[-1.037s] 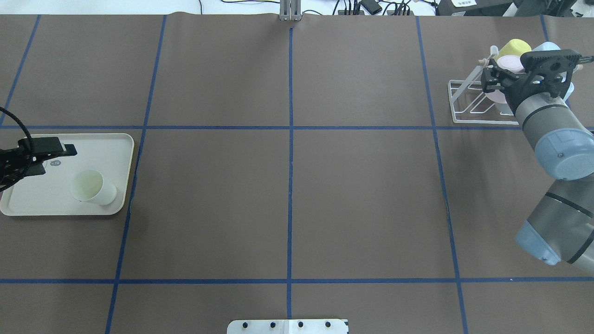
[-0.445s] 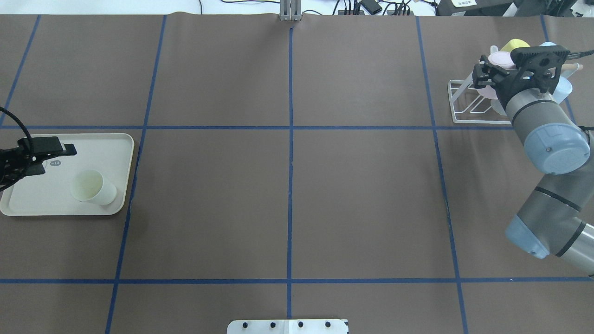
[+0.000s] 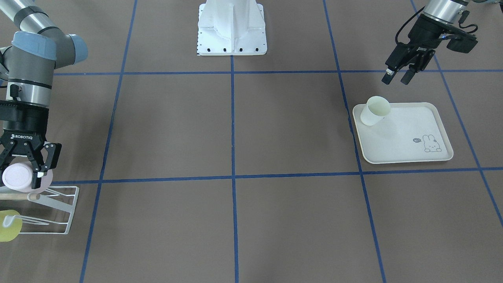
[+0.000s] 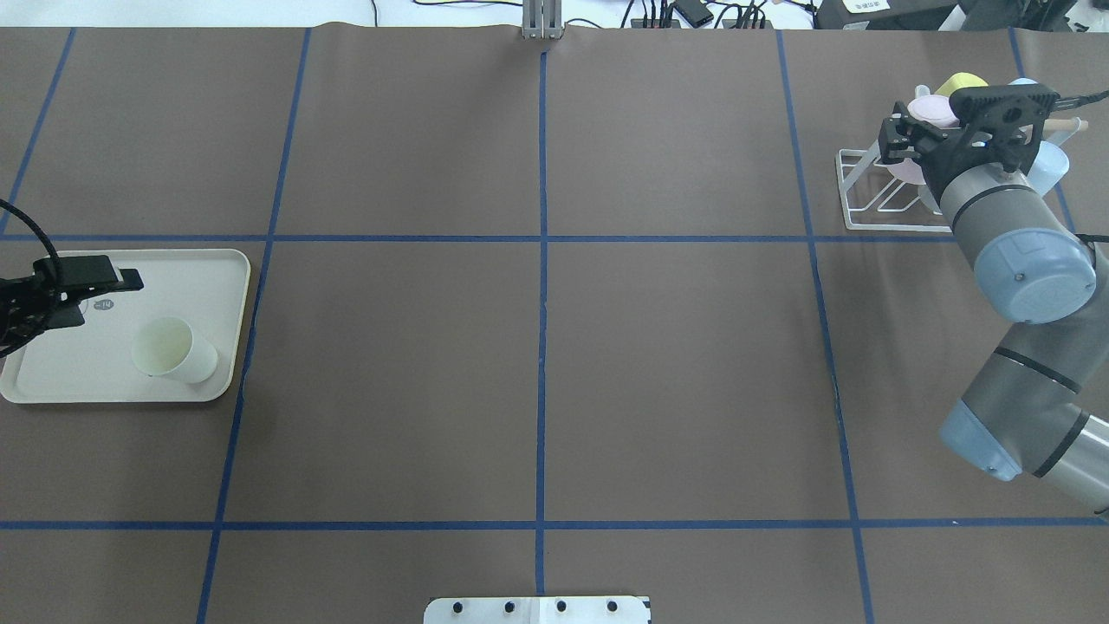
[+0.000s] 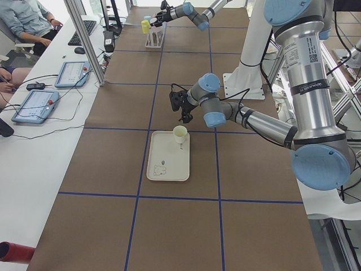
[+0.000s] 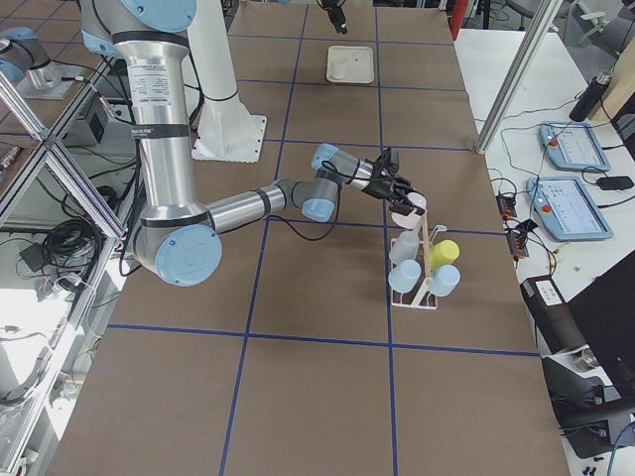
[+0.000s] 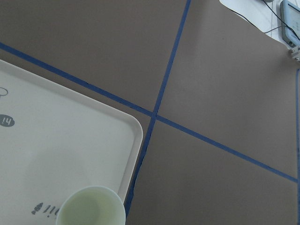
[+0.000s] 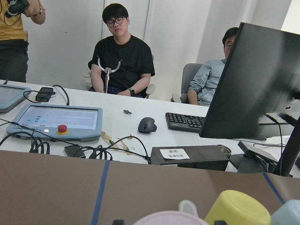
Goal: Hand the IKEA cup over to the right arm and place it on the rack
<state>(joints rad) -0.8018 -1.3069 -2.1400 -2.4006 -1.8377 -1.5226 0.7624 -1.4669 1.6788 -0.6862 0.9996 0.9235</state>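
I judge this the placing step: my right gripper (image 3: 22, 176) is clamped on the pink cup (image 3: 15, 177), just above the rack (image 3: 55, 209) at the tabletop's far right corner. Next it needs lowering onto a free prong, then letting go. My left gripper (image 3: 396, 78) hangs spread and empty beside the tray (image 3: 408, 135).

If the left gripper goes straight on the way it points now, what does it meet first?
Most likely the cup on the tray: the open left gripper tilts down toward it. Depth is unclear, so it could miss the rim.
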